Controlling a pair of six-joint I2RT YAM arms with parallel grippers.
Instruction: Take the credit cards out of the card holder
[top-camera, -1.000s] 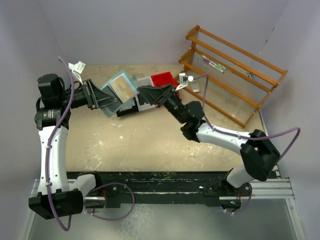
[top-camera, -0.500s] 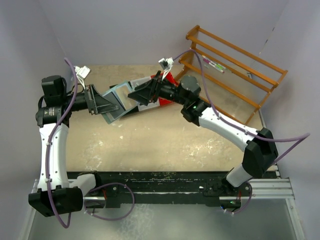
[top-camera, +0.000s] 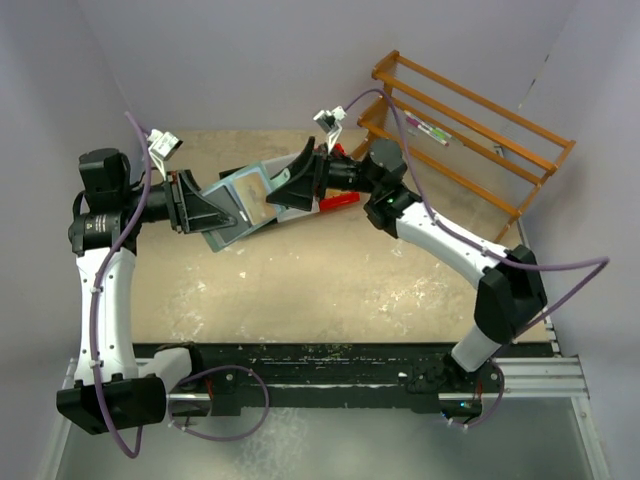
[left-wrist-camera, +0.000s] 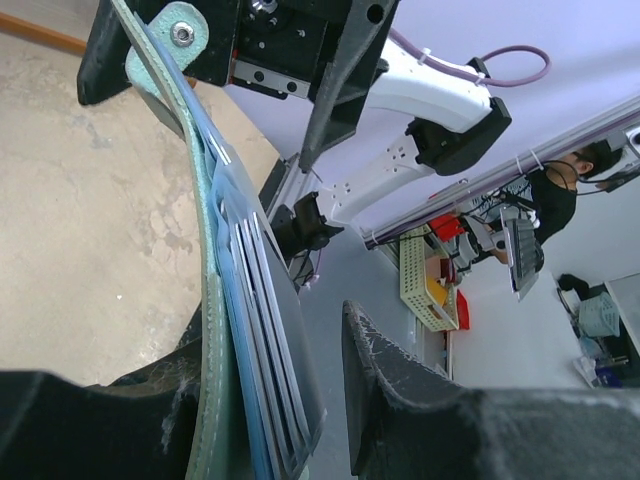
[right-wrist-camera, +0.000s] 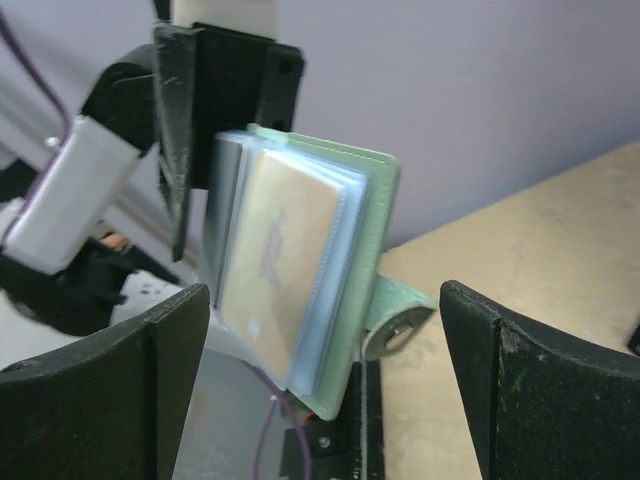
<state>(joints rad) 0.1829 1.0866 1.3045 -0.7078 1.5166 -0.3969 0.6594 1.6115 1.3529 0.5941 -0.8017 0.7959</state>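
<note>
The left gripper (top-camera: 215, 210) is clamped on the card holder (top-camera: 238, 203) and holds it in the air above the far part of the table (top-camera: 300, 285), its fingers (left-wrist-camera: 410, 400) pressing the mint-green cover and the clear pocket pages together near one edge. The holder stands open with its pages fanned out, and the snap tab (right-wrist-camera: 395, 322) hangs free off the cover.

A tan card (right-wrist-camera: 272, 245) sits in the outermost pocket, facing the right wrist camera. More pages lie behind it, and what they hold cannot be told.

The right gripper (right-wrist-camera: 322, 295) hangs just in front of the holder with its fingers (right-wrist-camera: 110, 385) spread wide. The pages lie between them in its own view, and neither finger touches them. From above, this gripper covers the holder's far edge.

Beneath and behind the two grippers a red bin (top-camera: 340, 201) peeks out, mostly hidden by the right arm. A wooden rack (top-camera: 470, 135) stands against the far right wall, well apart from the holder, with a small marker-like thing (top-camera: 425, 128) on it. A purple cable (top-camera: 440, 235) trails along the right arm.
</note>
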